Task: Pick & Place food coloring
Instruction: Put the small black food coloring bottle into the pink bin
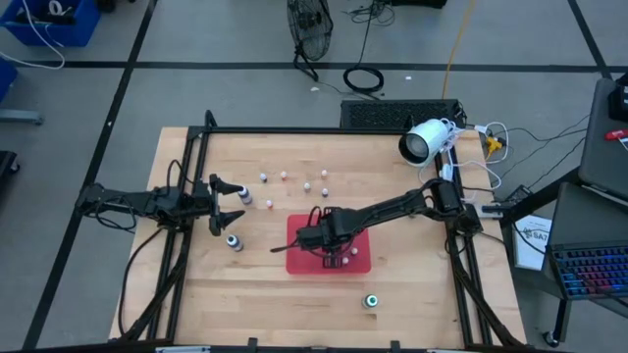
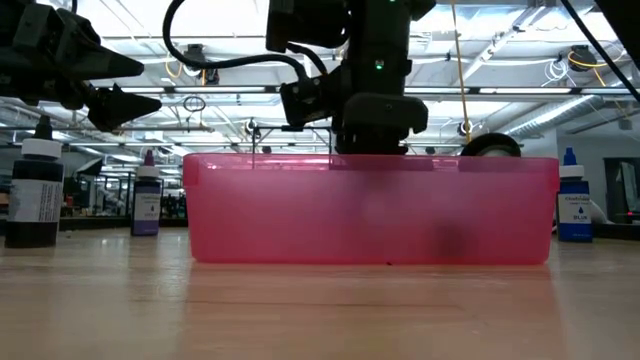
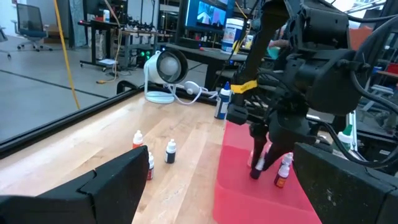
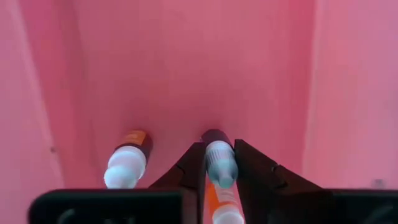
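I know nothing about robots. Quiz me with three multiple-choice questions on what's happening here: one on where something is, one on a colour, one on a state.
1. Where is the right pincer?
A. Over the red tray
B. Beside the white round camera
C. Off the table

2. What colour is the cap of the lone bottle near the table's front edge?
A. Yellow
B. Green
C. Black

3. How is the left pincer?
A. Shut on a bottle
B. Open, holding nothing
C. Inside the tray

Answers: 1 A, the high view shows it reaching into the tray, closed around a small food coloring bottle. 2 B, its top shows green. 3 B, its fingers stand spread apart beside the tray.
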Available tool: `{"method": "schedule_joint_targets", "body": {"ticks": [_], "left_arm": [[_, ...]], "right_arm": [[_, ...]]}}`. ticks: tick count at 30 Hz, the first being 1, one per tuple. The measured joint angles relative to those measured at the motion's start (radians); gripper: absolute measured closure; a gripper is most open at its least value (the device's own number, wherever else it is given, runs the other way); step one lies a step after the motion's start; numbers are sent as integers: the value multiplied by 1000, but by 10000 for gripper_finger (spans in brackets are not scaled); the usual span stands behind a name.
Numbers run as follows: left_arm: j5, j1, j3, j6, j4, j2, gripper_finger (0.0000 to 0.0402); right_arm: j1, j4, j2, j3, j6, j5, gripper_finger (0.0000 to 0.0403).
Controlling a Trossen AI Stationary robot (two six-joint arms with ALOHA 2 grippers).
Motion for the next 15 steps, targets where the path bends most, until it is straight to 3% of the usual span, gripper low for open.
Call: {"method": "schedule_joint_targets", "body": {"ticks": [8,15], "left_arm": [[0,0,0,0,0,0,9],[0,0,0,0,0,0,9]], "right_arm": [[3,16,-1,0,0,1,239],[-10,34,-68,0,-2,6,217]]}}
